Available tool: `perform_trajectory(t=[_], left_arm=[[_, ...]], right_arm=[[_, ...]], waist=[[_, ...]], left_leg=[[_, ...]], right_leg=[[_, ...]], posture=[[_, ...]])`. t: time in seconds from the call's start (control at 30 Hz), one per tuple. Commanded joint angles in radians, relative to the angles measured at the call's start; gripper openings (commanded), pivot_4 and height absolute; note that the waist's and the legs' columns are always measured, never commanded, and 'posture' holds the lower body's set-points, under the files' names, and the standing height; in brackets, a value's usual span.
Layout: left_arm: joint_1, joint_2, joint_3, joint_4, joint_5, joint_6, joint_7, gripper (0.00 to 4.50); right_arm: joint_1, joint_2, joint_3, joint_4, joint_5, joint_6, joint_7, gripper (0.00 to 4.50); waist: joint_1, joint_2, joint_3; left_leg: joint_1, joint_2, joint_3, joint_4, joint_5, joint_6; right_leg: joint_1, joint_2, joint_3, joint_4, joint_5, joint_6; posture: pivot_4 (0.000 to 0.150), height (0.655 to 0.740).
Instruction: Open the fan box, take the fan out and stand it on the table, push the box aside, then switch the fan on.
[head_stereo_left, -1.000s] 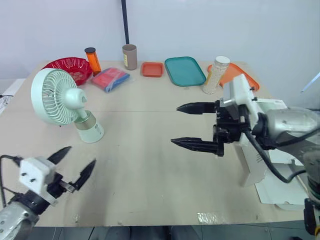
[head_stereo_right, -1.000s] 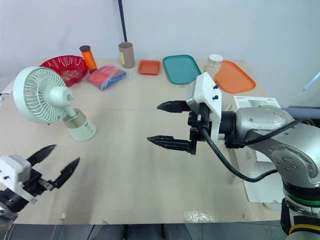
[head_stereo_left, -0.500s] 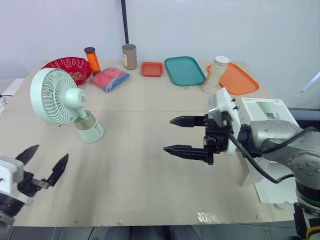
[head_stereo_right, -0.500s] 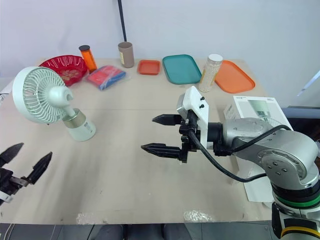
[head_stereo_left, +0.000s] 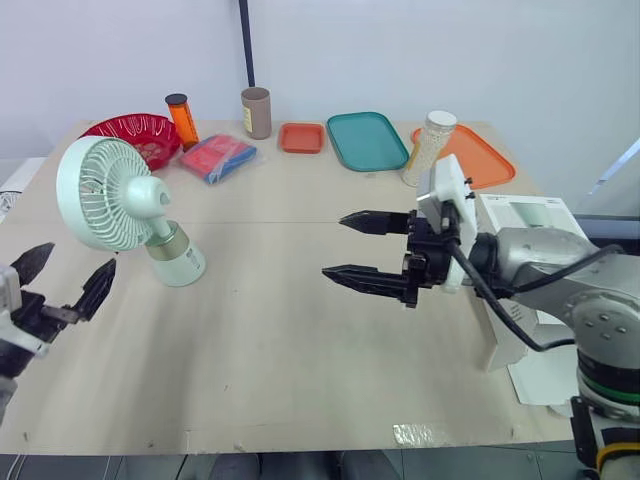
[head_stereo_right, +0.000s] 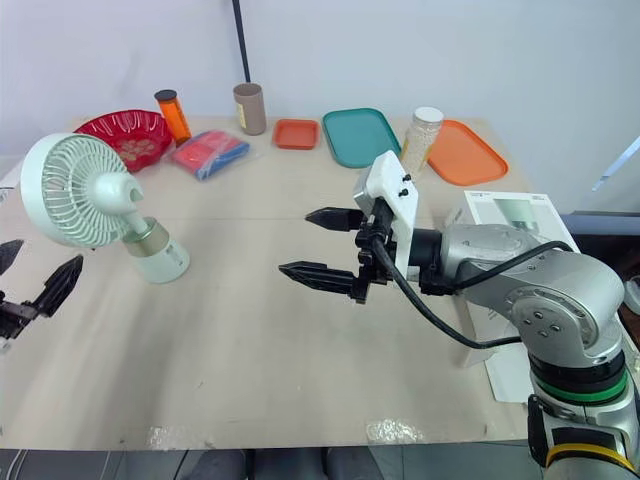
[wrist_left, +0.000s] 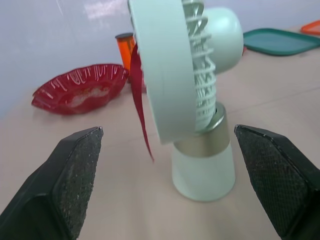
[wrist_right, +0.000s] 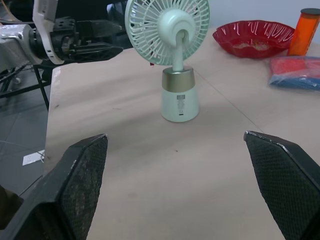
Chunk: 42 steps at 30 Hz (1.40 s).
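Two claws are wide open, and we see nothing in them. The pale green fan (head_stereo_left: 108, 195), round grille over a metallic collar and plain base, stands upright just ahead of the left claw (head_stereo_left: 68, 272), well apart from the right claw (head_stereo_left: 335, 247).

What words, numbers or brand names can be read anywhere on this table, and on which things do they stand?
No text here can be read.
On the white cardboard fan box: a grey print on the top face, too small to read.
On the pale green desk fan: small dark marks on the front of its base, too blurred to read.
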<state>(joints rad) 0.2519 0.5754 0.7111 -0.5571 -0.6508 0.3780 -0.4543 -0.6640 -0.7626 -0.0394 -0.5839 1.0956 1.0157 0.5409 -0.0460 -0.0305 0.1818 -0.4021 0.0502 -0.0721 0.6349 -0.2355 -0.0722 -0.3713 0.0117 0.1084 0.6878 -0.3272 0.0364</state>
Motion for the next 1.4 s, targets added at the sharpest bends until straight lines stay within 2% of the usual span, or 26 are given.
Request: perform_trajectory(t=[0.03, 0.17, 0.5, 0.73, 0.77, 0.8, 0.9, 1.1, 1.23, 1.4], left_arm=[[-0.042, 0.006, 0.005, 0.006, -0.026, 0.028, 0.044, 4.50], [-0.107, -0.001, -0.063, -0.006, -0.043, 0.057, 0.066, 4.50], [-0.208, -0.022, -0.119, 0.044, -0.024, 0.064, 0.117, 4.50], [-0.216, -0.029, -0.128, 0.039, -0.004, 0.053, 0.134, 4.50], [-0.214, -0.027, -0.131, 0.040, 0.000, 0.049, 0.127, 3.87], [-0.215, -0.028, -0.130, 0.040, -0.002, 0.051, 0.128, 3.81], [-0.216, -0.028, -0.130, 0.040, 0.001, 0.055, 0.126, 3.16], [-0.230, -0.032, -0.131, 0.044, 0.000, 0.055, 0.130, 3.16], [-0.236, -0.033, -0.136, 0.048, 0.008, 0.052, 0.129, 2.08], [-0.232, -0.038, -0.143, 0.043, 0.016, 0.047, 0.130, 2.08]], right_arm=[[-0.028, 0.007, -0.029, -0.014, 0.025, 0.002, -0.021, 4.44], [-0.023, 0.013, -0.027, -0.027, 0.034, 0.005, -0.038, 4.44], [-0.006, 0.020, -0.033, -0.052, 0.050, 0.004, -0.081, 4.44], [0.004, 0.015, -0.036, -0.057, 0.064, 0.006, -0.105, 4.44], [0.007, 0.014, -0.035, -0.057, 0.064, 0.005, -0.105, 4.50], [0.009, 0.013, -0.033, -0.056, 0.059, 0.004, -0.104, 4.50], [0.010, 0.013, -0.032, -0.055, 0.061, 0.003, -0.108, 4.50], [0.013, 0.013, -0.029, -0.056, 0.059, 0.002, -0.110, 4.50], [0.012, 0.015, -0.028, -0.056, 0.059, 0.002, -0.113, 4.50], [0.021, 0.014, -0.034, -0.060, 0.066, 0.005, -0.123, 4.50]], waist=[[0.000, 0.000, 0.000], [0.000, 0.000, 0.000], [0.000, 0.000, 0.000], [0.000, 0.000, 0.000], [0.000, 0.000, 0.000], [0.001, 0.000, 0.000], [0.000, 0.000, 0.000], [0.001, 0.000, 0.000], [0.001, 0.000, 0.000], [0.001, 0.000, 0.000]], left_leg=[[0.000, 0.000, 0.000, 0.000, 0.000, 0.000], [-0.001, 0.000, -0.001, 0.000, 0.000, 0.000], [-0.001, 0.000, -0.001, 0.000, 0.000, 0.000], [-0.001, 0.000, -0.001, 0.000, 0.000, 0.000], [-0.001, 0.000, -0.001, 0.000, 0.000, 0.000], [-0.001, 0.000, -0.001, 0.000, 0.000, 0.000], [-0.001, 0.000, -0.001, 0.000, 0.000, 0.000], [-0.001, 0.000, -0.001, 0.000, 0.000, 0.000], [-0.001, 0.000, -0.001, 0.000, 0.000, 0.000], [-0.001, 0.000, -0.001, 0.000, 0.000, 0.000]], right_leg=[[0.000, 0.000, 0.000, 0.000, 0.000, 0.000], [0.000, 0.000, -0.001, 0.000, 0.000, 0.000], [0.000, 0.000, -0.001, 0.000, 0.001, 0.000], [-0.001, 0.000, -0.001, 0.000, 0.001, -0.001], [-0.001, 0.000, -0.001, 0.000, 0.001, -0.001], [-0.001, 0.000, -0.001, 0.000, 0.001, -0.001], [-0.001, 0.000, -0.001, 0.000, 0.001, -0.001], [-0.001, 0.000, -0.001, 0.000, 0.001, -0.001], [-0.001, 0.000, -0.001, 0.000, 0.001, 0.000], [-0.001, 0.000, -0.001, 0.000, 0.001, 0.000]], posture=[[0.150, 0.7400], [0.150, 0.7400], [0.150, 0.7400], [0.150, 0.7400], [0.150, 0.7400], [0.150, 0.7400], [0.150, 0.7400], [0.150, 0.7400], [0.150, 0.7400], [0.150, 0.7400]])
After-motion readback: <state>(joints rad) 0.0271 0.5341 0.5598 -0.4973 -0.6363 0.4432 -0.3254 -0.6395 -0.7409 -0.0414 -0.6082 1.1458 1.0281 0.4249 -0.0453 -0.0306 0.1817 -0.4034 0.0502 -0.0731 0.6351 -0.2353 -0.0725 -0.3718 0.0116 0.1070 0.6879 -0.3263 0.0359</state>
